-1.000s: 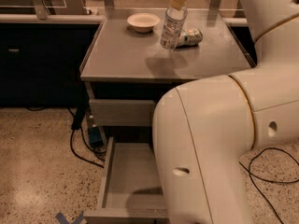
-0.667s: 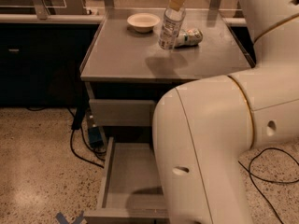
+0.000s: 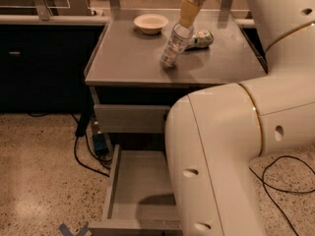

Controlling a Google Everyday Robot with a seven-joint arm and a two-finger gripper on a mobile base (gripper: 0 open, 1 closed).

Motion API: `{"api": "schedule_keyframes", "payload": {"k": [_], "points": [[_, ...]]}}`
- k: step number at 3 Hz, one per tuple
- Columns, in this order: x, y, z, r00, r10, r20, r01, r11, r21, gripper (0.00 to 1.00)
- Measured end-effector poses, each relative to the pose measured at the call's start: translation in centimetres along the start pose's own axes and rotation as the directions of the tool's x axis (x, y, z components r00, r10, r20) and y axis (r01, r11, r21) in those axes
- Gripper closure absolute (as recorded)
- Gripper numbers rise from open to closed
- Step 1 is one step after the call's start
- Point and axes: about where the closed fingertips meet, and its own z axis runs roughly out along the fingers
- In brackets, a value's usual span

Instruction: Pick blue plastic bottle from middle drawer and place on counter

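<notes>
The blue plastic bottle [image 3: 175,45] is clear with a pale label. It leans at a tilt, with its base touching the grey counter [image 3: 123,63] and its top up to the right. My gripper [image 3: 189,14] comes down from the top of the view and is shut on the bottle's cap end. The middle drawer [image 3: 140,188] stands pulled open below the counter, and its visible floor is bare. My arm's white body hides the drawer's right part.
A white bowl [image 3: 150,22] sits at the counter's back left. A silver-and-green can [image 3: 201,37] lies on its side just behind the bottle. A closed drawer front [image 3: 130,118] is above the open drawer. Black cables [image 3: 283,181] lie on the speckled floor.
The gripper has come lower over the counter. The bottle has gone from nearly upright to a clear tilt, with its base now forward and left on the counter.
</notes>
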Motion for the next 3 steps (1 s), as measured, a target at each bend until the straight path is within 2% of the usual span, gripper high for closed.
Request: {"api": "schedule_keyframes", "payload": {"k": [2,3], "points": [[1.3,0.5,3.1,0.995,0.094,0.017,-0.091,0.9910,-0.098,1.00],[0.4,-0.3,3.5,0.995,0.091,0.045,-0.088,0.9936,-0.071,1.00]]}}
